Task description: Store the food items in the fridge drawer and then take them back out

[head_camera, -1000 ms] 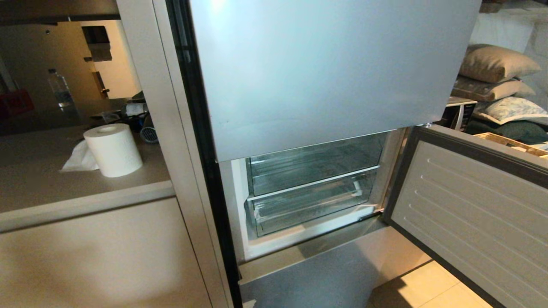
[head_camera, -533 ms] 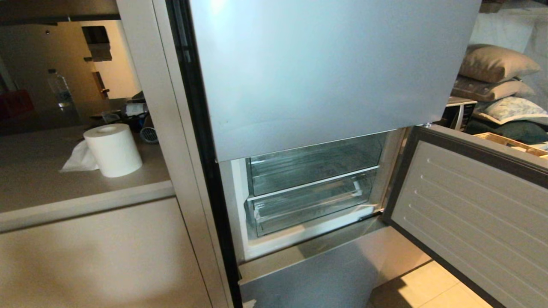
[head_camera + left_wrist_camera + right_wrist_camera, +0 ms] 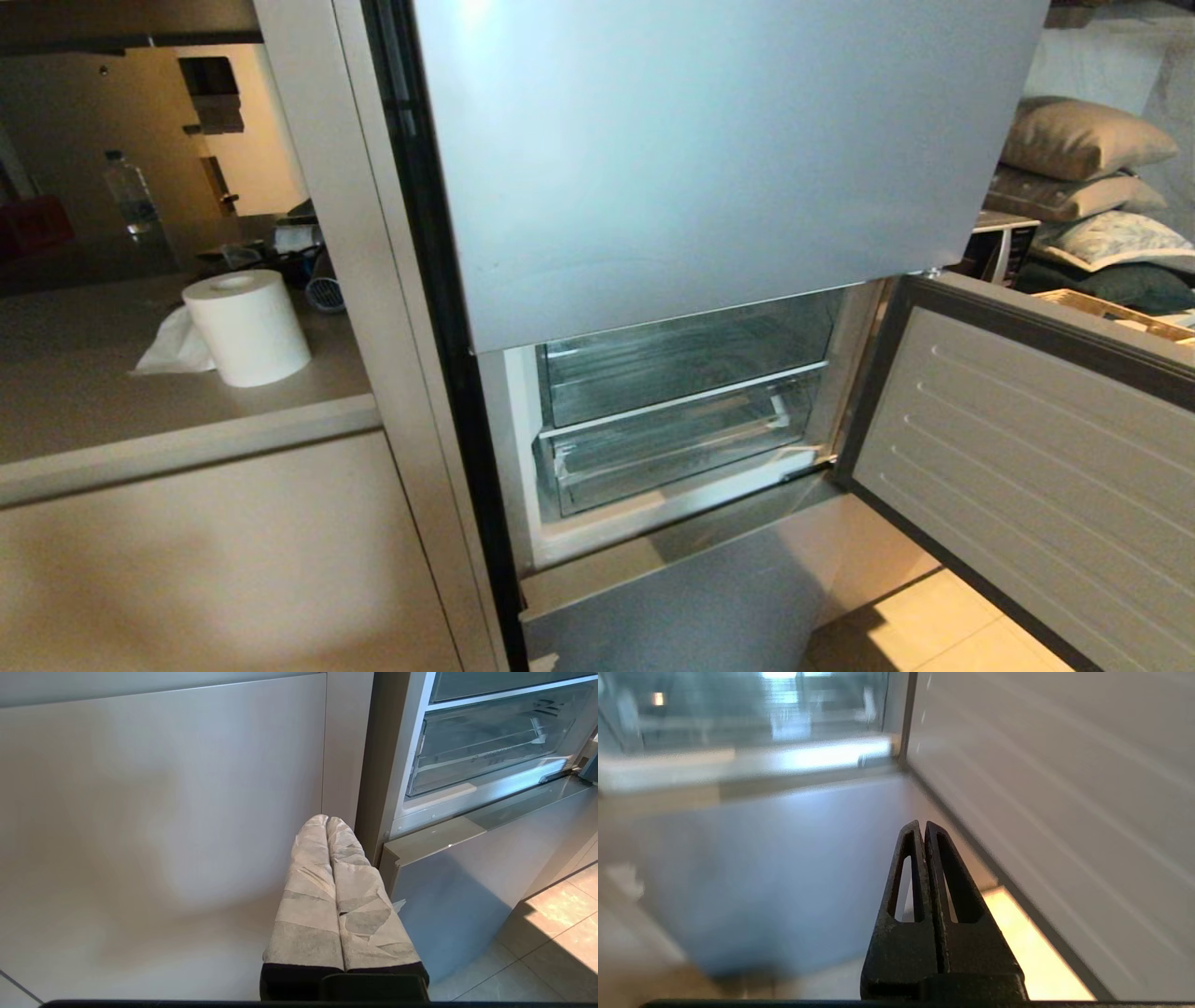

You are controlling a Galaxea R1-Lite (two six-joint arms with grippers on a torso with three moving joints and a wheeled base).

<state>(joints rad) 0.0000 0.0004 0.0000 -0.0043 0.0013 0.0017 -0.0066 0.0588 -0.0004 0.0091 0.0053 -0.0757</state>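
Observation:
The fridge drawer is a clear plastic bin pushed into the open lower compartment, under another clear compartment. It also shows in the left wrist view as the fridge drawer. The food items are out of view. Neither arm shows in the head view. My left gripper, its fingers wrapped in pale tape, is shut on nothing, low before the cabinet front beside the fridge. My right gripper is shut and empty, low between the fridge's lower panel and the open door.
The open fridge door swings out on the right. A closed upper fridge panel hangs above the compartment. On the counter at left stand a paper roll and a bottle. Pillows lie far right.

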